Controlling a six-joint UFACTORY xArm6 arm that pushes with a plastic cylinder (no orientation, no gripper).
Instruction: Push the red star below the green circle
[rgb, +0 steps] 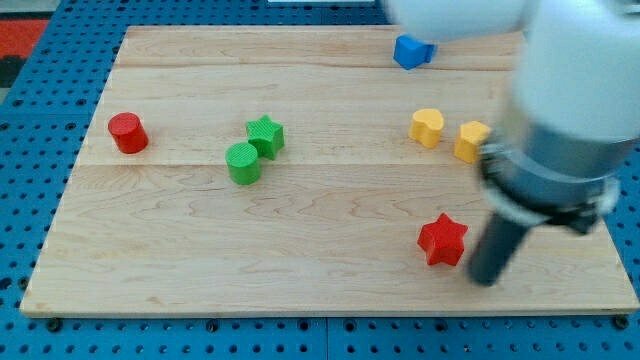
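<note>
My tip (485, 278) is down on the worktop (330, 270) at the near right, just to the right of the red star (442, 240), close beside it; whether it touches the star I cannot tell. There is no hand on this arm, only the dark rod, so nothing spreads or pinches. The rod stands nearly upright and blurred, rising into a grey collar and then the big white arm body, which fills the far right corner of the view and hides part of the worktop's right edge.

The red star lies near the front edge, right of centre. The green circle (242, 163) sits well apart from it, left of centre, with the green star (266, 135) touching it on its far right side. A red cylinder (128, 132) stands alone at the left. A yellow heart (427, 127) and another yellow block (470, 141), partly hidden by the arm, sit side by side beyond the red star. A blue block (411, 51) lies at the far edge, its shape unclear.
</note>
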